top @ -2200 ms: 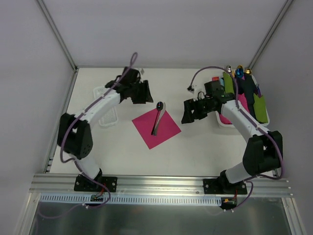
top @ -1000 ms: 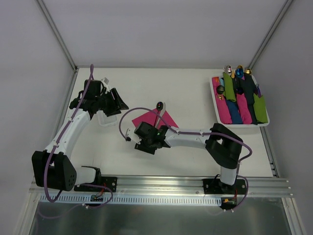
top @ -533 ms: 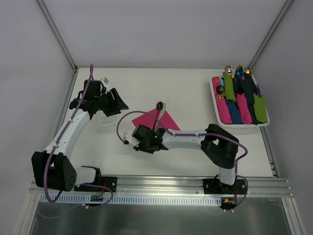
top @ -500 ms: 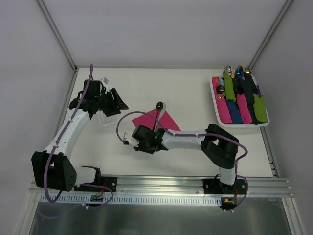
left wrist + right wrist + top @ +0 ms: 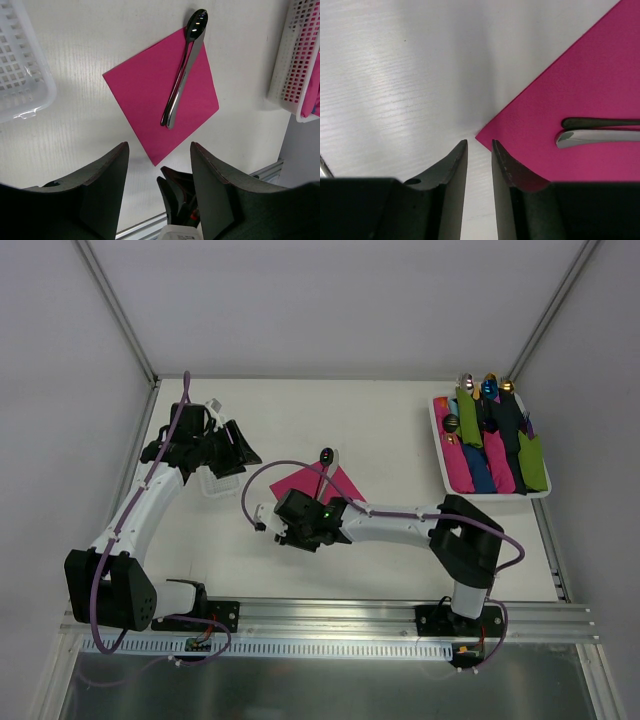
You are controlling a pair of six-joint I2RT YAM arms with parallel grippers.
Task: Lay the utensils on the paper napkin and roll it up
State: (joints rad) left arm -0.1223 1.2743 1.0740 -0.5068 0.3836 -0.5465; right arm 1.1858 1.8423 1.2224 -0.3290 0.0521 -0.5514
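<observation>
Two utensils (image 5: 181,75) are lying on the napkin (image 5: 145,100), whose corner is sitting just ahead of my nearly closed, empty right fingers (image 5: 461,152). I'm reckoning the roll starts by pinching it, while my left fingers (image 5: 107,185) are hovering half-open, empty.

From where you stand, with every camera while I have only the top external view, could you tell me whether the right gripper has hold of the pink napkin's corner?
Observer: Not in the right wrist view. The right gripper has its fingers narrowly apart, and the corner of the pink napkin lies just ahead of their tips, not between them.
Operator: Thank you. How many utensils lie on it?
Observer: The left wrist view shows two utensils side by side. The bowl of the spoon sticks out past the napkin's edge.
</observation>
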